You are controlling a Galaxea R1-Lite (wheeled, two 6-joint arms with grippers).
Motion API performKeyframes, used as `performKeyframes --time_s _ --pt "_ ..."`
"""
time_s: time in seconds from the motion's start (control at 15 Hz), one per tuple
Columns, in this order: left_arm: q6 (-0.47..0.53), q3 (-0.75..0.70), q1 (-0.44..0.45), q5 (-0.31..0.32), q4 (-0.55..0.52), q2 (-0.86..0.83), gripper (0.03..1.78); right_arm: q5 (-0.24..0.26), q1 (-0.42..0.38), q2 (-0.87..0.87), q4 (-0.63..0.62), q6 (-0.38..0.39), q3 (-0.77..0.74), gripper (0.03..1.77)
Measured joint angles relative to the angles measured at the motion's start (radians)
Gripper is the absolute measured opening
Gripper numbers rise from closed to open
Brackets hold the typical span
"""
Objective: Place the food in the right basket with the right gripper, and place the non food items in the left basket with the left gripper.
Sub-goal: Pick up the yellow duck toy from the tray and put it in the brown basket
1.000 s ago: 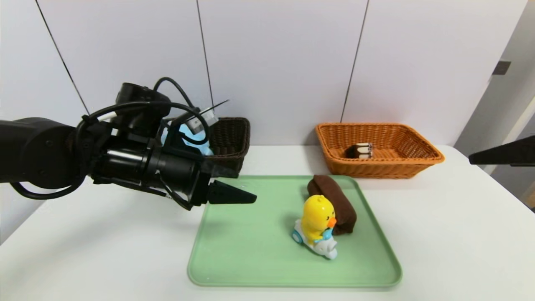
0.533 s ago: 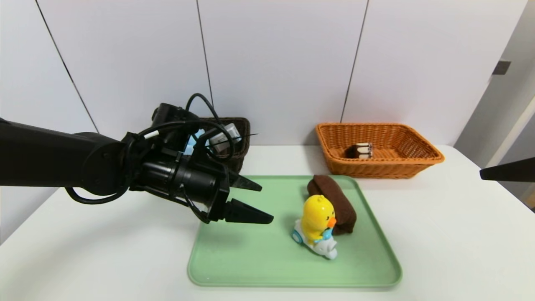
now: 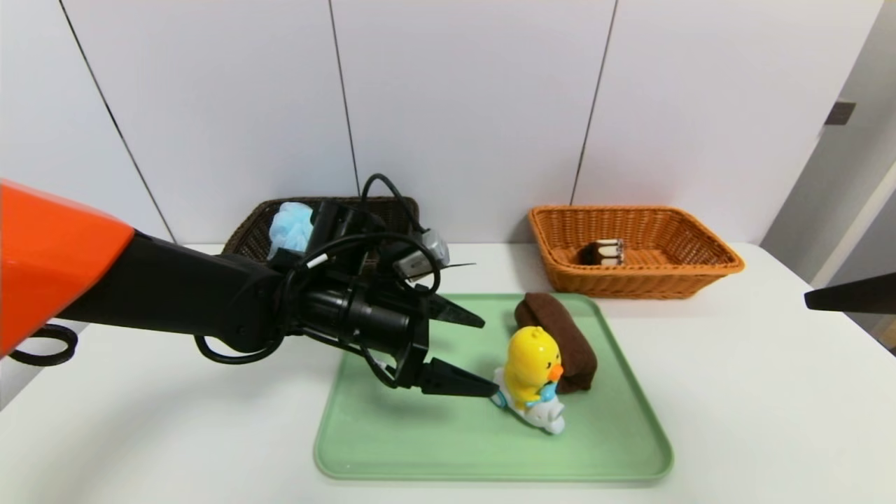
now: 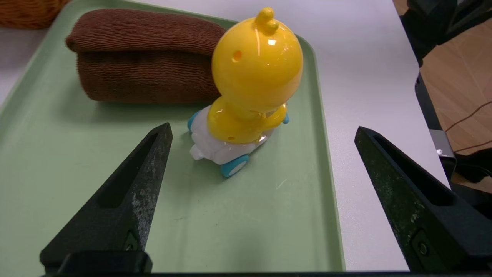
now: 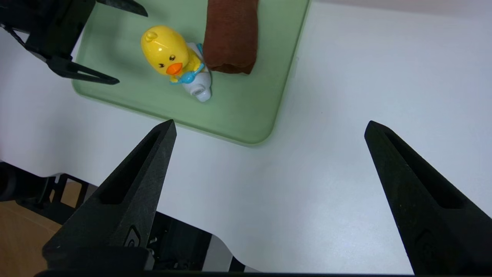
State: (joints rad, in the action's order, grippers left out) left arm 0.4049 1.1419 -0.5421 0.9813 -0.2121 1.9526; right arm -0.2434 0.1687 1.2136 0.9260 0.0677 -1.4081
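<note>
A yellow duck toy (image 3: 532, 378) on a white scooter with blue wheels stands on the green tray (image 3: 434, 434). Right behind it lies a rolled brown cloth (image 3: 560, 339). My left gripper (image 3: 490, 359) hangs open low over the tray, its tips just left of the duck. In the left wrist view the duck (image 4: 250, 96) stands a little ahead of the open jaws, nearer one finger. My right gripper (image 5: 270, 122) is open and empty over bare table off the tray's front right corner. The head view shows only one of its fingers (image 3: 850, 294).
The dark brown left basket (image 3: 392, 217) at the back holds a light blue item (image 3: 290, 220). The orange right basket (image 3: 700, 266) at the back right holds a small chocolate roll (image 3: 603, 252). The table's right edge lies close to the right gripper.
My left arm has swung right and down from beside the dark basket to the duck, jaws open throughout. The blue item in that basket is uncovered. The right finger shifted slightly.
</note>
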Motion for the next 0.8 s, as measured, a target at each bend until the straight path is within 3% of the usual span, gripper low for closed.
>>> performKeyframes --time_s 0.2,0.47,0.8 --pt "0.022 0.008 -0.004 0.068 -0.003 0.033 1.69 0.0 -0.001 -0.001 0.001 0.0 -0.001 1.69" --pt "0.098 0.033 -0.007 0.096 -0.002 0.079 1.69 -0.003 0.001 -0.002 0.001 0.001 0.0 1.69" --pt "0.124 0.079 -0.018 0.098 -0.003 0.141 1.69 -0.003 0.001 -0.015 0.013 0.002 0.006 1.69"
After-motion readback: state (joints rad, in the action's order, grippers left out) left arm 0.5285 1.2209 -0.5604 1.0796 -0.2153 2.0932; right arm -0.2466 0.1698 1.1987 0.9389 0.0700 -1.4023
